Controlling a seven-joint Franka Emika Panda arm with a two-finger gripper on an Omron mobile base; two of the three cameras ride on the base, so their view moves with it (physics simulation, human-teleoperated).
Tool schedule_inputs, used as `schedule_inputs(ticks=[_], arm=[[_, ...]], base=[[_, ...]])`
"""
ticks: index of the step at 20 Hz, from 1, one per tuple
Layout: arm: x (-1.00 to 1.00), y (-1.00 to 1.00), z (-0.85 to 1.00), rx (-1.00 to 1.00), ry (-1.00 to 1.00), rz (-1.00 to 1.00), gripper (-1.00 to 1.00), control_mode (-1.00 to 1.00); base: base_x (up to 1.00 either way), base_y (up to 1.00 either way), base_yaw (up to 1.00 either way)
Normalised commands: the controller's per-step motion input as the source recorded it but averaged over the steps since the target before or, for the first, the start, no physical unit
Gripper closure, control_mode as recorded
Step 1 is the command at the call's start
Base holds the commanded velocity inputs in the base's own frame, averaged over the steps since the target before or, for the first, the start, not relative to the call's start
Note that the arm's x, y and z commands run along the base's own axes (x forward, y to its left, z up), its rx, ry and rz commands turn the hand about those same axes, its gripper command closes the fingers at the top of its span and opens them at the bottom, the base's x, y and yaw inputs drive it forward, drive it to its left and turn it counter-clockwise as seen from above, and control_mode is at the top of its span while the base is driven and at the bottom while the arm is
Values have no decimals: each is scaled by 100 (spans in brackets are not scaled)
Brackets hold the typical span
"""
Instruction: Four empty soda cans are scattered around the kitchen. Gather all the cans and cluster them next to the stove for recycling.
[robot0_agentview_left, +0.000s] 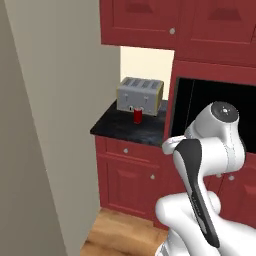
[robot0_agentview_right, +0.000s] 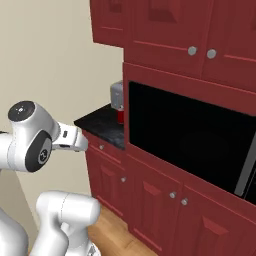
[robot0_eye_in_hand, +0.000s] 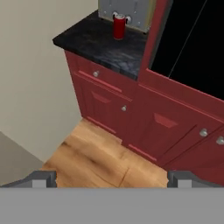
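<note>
Red soda can (robot0_eye_in_hand: 119, 26) on countertop (robot0_eye_in_hand: 92, 41), well beyond the wide-open pincer (robot0_eye_in_hand: 112, 178).

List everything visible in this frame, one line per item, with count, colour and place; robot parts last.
soda can: one, red, upright on the countertop, right in front of the toaster
toaster: one, silver, at the back of the countertop against the wall
countertop: one, black marbled, over the lower cabinets in the corner
microwave: one, black glass door, built into the red cabinetry right of the countertop
cabinets: dark red with small round knobs, above and below
floor: light wood planks
wall: cream, left of the countertop
arm: one, white with dark joints
gripper: fingers wide apart, holding nothing, over the floor
</note>
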Motion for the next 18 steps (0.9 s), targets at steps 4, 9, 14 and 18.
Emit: schedule_inputs(ticks=[4,9,14,18], arm=[[0,0,0,0,0,0,-100,100],[0,0,0,0,0,0,-100,100],[0,0,0,0,0,0,-100,100],[0,0,0,0,0,0,-100,100]], base=[[17,35,-39],[10,53,-31],[19,64,-26],[23,60,-27]])
